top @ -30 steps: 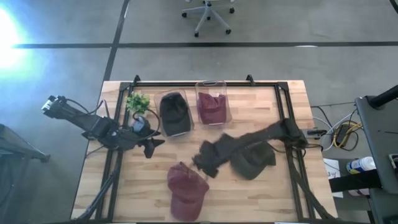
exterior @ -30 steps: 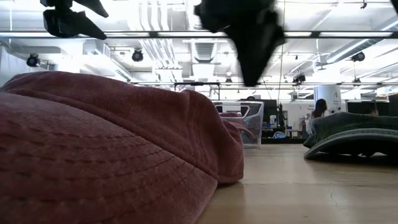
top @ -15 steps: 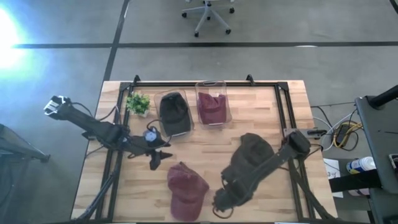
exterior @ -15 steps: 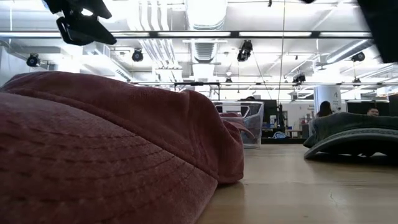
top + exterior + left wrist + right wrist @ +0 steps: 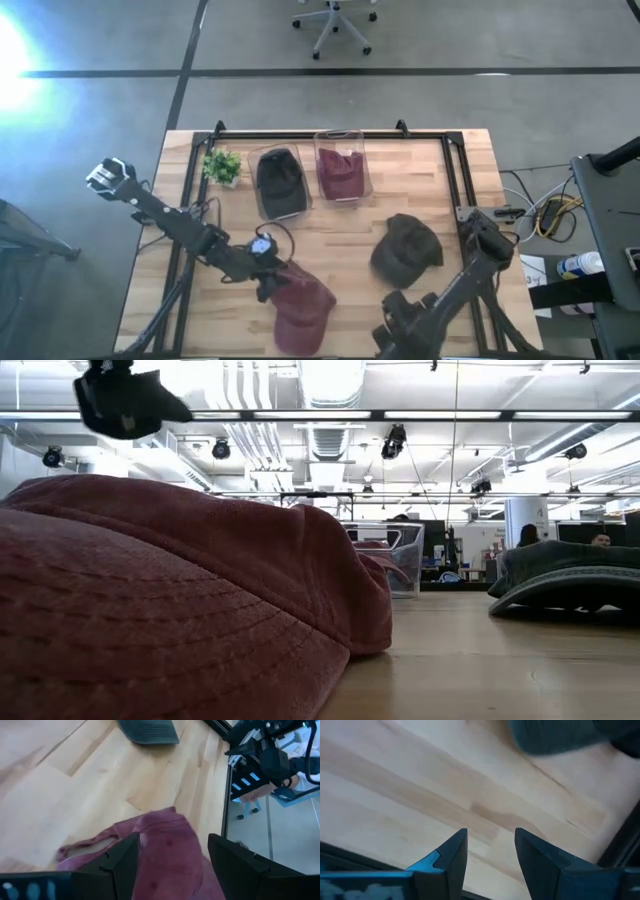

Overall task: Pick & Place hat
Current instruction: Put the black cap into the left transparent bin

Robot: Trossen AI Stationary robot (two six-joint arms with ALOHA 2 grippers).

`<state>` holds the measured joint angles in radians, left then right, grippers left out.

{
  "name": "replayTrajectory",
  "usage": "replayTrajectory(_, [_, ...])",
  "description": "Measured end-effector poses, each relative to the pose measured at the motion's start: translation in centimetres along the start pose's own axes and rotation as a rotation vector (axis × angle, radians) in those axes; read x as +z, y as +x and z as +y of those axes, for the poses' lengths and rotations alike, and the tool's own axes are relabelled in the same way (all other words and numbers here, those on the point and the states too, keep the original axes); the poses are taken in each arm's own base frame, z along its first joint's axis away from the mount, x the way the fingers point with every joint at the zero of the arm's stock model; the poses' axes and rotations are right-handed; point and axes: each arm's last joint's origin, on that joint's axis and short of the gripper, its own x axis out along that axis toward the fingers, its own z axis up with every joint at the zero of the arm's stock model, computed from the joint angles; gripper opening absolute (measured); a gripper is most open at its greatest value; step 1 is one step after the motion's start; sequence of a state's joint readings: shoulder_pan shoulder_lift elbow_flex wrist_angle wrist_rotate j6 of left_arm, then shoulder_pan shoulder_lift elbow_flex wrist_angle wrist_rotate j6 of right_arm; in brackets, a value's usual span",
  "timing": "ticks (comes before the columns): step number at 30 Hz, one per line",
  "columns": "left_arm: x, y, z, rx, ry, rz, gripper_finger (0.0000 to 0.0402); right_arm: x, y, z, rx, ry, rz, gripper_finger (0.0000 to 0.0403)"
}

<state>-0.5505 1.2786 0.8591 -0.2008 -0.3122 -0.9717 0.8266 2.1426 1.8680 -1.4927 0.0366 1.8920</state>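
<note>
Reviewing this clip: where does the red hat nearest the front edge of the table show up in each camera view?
High view: red hat, lower centre, by the left hand.
Low view: fills the left foreground.
Left wrist view: centre bottom, between the fingers.
Right wrist view: not in it.
Shared landmark: dark green hat.

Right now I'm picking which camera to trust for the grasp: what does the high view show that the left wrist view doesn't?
Only the high view shows the plant, the two bins holding a black hat and a maroon hat, and the right gripper near the table's front edge. Only the left wrist view shows the left gripper open just above the red hat. Both show the red hat, the green hat and the table.
</note>
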Motion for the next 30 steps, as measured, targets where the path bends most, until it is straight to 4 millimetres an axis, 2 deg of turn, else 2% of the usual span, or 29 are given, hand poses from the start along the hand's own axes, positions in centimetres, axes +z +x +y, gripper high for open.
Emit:
replayTrajectory(5, [0.9,2.1,-2.6,0.0,0.016,-0.003,0.0229,-1.9,0.9,-1.1,-0.044,-0.041,-0.025,0.0162])
replayTrajectory(10, [1.1,5.1,-4.6,0.015,0.042,0.012,0.0229,-1.6,1.1,-2.0,-0.108,-0.074,-0.079,0.0162])
replayTrajectory(14, [1.4,7.9,-6.0,0.031,0.041,0.014,0.0229,-0.7,1.2,-3.1,-0.095,-0.048,-0.173,0.0162])
replayTrajectory(21, [2.0,14.2,-7.4,0.077,0.023,0.007,0.0229,0.8,1.9,-5.8,-0.139,-0.048,-0.242,0.0162])
replayTrajectory(25, [2.5,17.1,-8.0,0.085,0.01,-0.007,0.0229,2.4,3.0,-8.0,-0.205,-0.026,-0.245,0.0162])
replayTrajectory(30, [3.0,19.6,-8.5,0.086,-0.018,-0.023,0.0229,4.3,3.0,-11.3,-0.221,0.04,-0.231,0.0162])
